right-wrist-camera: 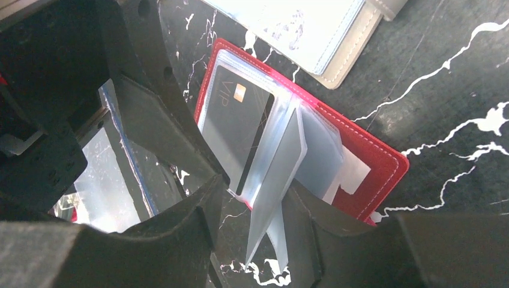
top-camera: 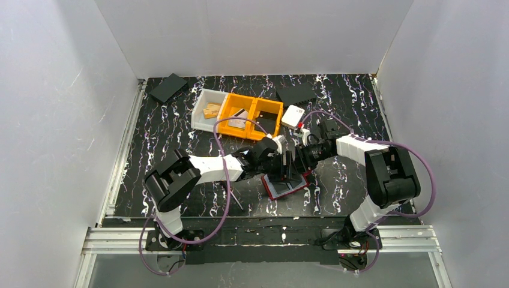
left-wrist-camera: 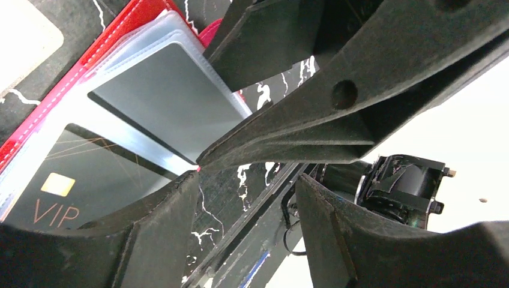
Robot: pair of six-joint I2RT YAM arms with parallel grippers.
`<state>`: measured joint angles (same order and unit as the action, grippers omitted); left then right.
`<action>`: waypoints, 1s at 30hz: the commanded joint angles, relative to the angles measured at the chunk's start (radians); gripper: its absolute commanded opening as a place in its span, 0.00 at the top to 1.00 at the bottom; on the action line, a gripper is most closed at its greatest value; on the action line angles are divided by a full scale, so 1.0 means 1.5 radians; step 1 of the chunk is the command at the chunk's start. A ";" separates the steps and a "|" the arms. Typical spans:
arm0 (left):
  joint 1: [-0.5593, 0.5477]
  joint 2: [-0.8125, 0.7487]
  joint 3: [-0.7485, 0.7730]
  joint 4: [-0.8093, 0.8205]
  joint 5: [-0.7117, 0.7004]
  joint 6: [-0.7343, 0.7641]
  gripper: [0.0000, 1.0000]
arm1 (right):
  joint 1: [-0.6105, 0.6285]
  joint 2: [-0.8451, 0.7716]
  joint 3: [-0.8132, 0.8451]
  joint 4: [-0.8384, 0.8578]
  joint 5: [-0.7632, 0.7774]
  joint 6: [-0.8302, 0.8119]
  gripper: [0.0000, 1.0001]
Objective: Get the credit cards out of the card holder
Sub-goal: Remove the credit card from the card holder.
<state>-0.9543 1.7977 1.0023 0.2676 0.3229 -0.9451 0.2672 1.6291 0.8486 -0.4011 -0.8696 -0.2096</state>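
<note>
Top view: card holder [top-camera: 289,187] mostly under both arms; right wrist shows us right gripper [right-wrist-camera: 255,189] half-open astride 1 clear sleeve [right-wrist-camera: 270,180], not clamping; left gripper [left-wrist-camera: 246,186] half-open, empty; 2 credit cards [left-wrist-camera: 168,102] inside sleeves.

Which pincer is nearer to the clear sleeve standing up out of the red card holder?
Right. The right pincer straddles the raised sleeve, one finger on each side. The left pincer sits aside, at the red holder's edge by the VIP card.

An orange double bin [top-camera: 268,108] is sitting between a white bin [top-camera: 204,99] and a white case [top-camera: 293,116] on the marbled table [top-camera: 162,129]; two black pads [top-camera: 168,87] are lying near its far edge.
</note>
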 commanded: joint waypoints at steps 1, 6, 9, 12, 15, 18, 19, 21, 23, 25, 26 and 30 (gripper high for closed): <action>0.004 -0.037 -0.024 0.019 -0.003 -0.005 0.41 | 0.003 0.007 0.025 -0.020 0.009 -0.006 0.53; 0.005 -0.114 -0.080 0.020 -0.040 0.011 0.39 | 0.003 -0.012 0.017 -0.006 0.032 0.006 0.67; 0.006 -0.174 -0.126 0.022 -0.064 0.018 0.34 | 0.002 -0.022 0.005 0.011 0.038 0.024 0.71; 0.007 -0.224 -0.171 0.038 -0.084 0.007 0.22 | -0.001 -0.023 -0.003 0.012 0.030 0.035 0.80; 0.019 -0.257 -0.219 0.098 -0.084 -0.031 0.07 | -0.013 -0.028 -0.004 0.011 0.010 0.043 0.82; 0.029 -0.268 -0.261 0.191 -0.066 -0.072 0.02 | -0.030 -0.038 -0.008 0.013 -0.012 0.052 0.92; 0.031 -0.268 -0.272 0.215 -0.062 -0.083 0.02 | -0.037 -0.041 -0.010 0.015 -0.025 0.057 0.99; 0.031 -0.261 -0.277 0.248 -0.056 -0.087 0.03 | -0.047 -0.040 -0.014 0.021 -0.066 0.069 0.99; 0.030 -0.251 -0.276 0.275 -0.050 -0.090 0.11 | -0.059 -0.035 -0.020 0.036 -0.117 0.090 0.99; 0.030 -0.235 -0.276 0.312 -0.046 -0.090 0.18 | -0.063 -0.030 -0.027 0.064 -0.155 0.124 0.99; 0.029 -0.226 -0.277 0.336 -0.044 -0.092 0.22 | -0.063 -0.030 -0.031 0.080 -0.173 0.134 0.99; 0.028 -0.193 -0.286 0.420 -0.055 -0.101 0.32 | -0.063 -0.040 -0.059 0.167 -0.231 0.231 0.99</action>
<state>-0.9096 1.4761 0.5846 0.7288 0.2485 -1.0847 0.1730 1.6051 0.7910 -0.3004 -1.0504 -0.0116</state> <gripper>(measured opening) 0.715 0.033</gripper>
